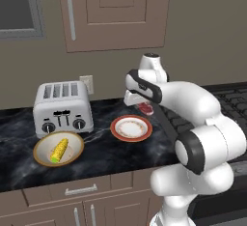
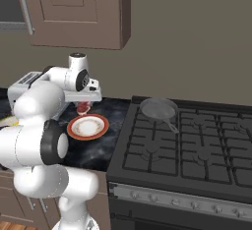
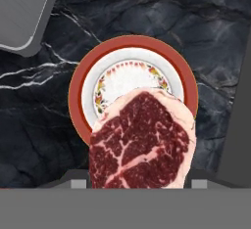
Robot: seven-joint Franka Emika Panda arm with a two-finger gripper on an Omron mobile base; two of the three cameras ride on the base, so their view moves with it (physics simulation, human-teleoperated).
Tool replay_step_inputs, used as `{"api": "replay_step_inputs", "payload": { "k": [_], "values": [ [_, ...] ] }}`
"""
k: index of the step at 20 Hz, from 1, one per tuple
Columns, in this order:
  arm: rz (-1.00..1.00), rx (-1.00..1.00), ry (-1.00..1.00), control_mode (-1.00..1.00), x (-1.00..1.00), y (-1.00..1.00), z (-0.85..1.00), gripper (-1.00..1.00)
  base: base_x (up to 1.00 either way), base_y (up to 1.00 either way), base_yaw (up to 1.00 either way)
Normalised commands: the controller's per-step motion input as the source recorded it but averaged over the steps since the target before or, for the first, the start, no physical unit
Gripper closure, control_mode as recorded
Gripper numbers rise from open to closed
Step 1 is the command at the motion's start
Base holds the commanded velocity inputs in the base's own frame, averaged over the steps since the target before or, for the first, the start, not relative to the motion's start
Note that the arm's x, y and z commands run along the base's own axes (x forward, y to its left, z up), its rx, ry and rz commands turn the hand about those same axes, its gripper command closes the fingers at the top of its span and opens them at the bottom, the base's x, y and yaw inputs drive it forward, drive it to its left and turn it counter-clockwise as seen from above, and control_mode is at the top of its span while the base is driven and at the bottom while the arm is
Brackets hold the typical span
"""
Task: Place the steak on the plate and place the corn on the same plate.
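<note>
Claw: we see the claw [image 1: 145,105] closed on the steak [image 3: 139,142], holding it above the far right edge of the plate [image 1: 131,128].
Steak: flat face toward the hand camera.
Corn: the corn [image 1: 59,150] lies in a tan-rimmed bowl [image 1: 42,145] left of the plate, its long axis running near-left to far-right.
Writing: we read none on the toaster [image 1: 61,107] or the bench [image 1: 106,155].

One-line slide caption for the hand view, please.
End effector holds the steak in the air over the orange-rimmed plate on the dark marble counter, not yet released.
</note>
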Motion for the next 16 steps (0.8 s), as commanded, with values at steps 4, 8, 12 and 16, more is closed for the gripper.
{"api": "replay_step_inputs", "payload": {
  "k": [4,8,12,16],
  "values": [
    [0.06,0.0,0.0,-1.0,0.07,0.0,-0.23,1.0,0.0,0.0,0.0],
    [0.0,0.0,0.0,-1.0,0.08,0.0,-0.26,1.0,0.0,0.0,0.0],
    [0.0,0.0,0.0,-1.0,0.06,0.06,-0.35,1.0,0.0,0.0,0.0],
    [0.0,0.0,0.0,-1.0,0.01,-0.01,-0.36,1.0,0.0,0.0,0.0]
  ]
}}
